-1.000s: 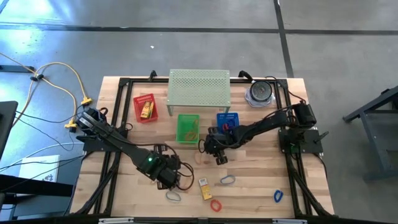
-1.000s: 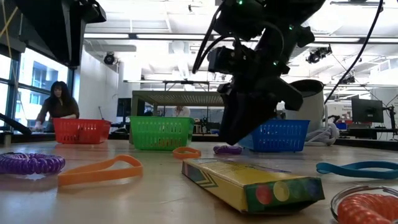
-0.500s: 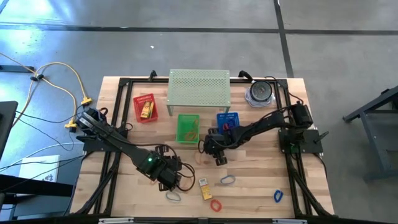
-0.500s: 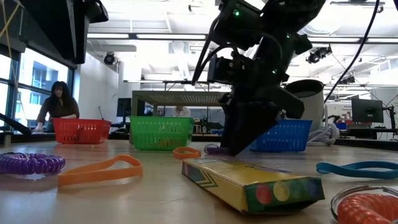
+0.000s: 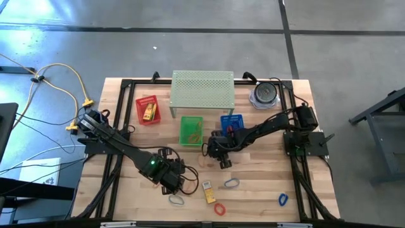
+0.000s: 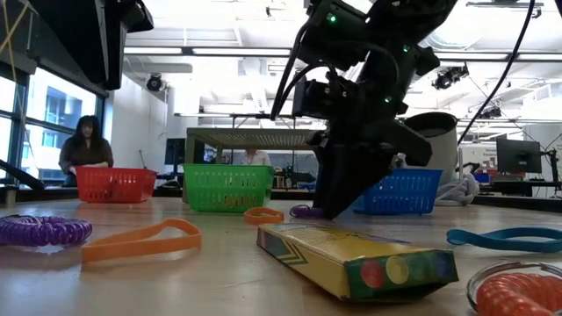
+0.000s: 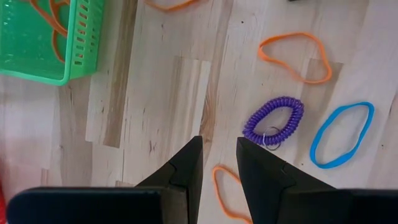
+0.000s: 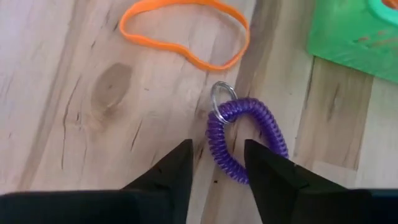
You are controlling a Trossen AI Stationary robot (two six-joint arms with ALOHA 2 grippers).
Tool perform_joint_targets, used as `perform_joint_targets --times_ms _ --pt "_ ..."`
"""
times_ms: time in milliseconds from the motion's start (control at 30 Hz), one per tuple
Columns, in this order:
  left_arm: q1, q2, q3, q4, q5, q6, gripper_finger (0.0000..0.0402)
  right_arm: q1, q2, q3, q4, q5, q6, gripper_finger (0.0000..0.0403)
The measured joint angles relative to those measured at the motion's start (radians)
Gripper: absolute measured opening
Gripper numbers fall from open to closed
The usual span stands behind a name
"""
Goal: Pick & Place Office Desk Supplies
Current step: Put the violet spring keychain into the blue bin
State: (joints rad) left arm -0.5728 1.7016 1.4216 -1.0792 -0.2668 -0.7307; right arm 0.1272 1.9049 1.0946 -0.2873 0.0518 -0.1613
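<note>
Purple coil loop [image 8: 245,146] lies on the table [image 5: 253,190] just beside the green basket [image 5: 191,130], under the right gripper [image 8: 217,163], whose fingers straddle one end partly open, gripping nothing. Only the right wrist view shows its spiral coils and small metal ring; overhead the arm hides it. An orange band [image 8: 186,34] lies near. The left gripper [image 7: 217,162] hovers farther from the basket, fingers narrowly apart and empty.
</note>
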Motion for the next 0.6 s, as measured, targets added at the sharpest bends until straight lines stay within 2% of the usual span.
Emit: perform_joint_targets --times_ms 367,600 --pt "0.000 0.000 0.000 0.000 0.001 0.000 0.0091 -0.003 0.001 0.000 -0.008 -0.008 -0.001 0.0015" --pt "0.000 0.000 0.000 0.000 0.001 0.000 0.0091 0.008 0.001 0.000 -0.007 0.014 -0.035 0.0006"
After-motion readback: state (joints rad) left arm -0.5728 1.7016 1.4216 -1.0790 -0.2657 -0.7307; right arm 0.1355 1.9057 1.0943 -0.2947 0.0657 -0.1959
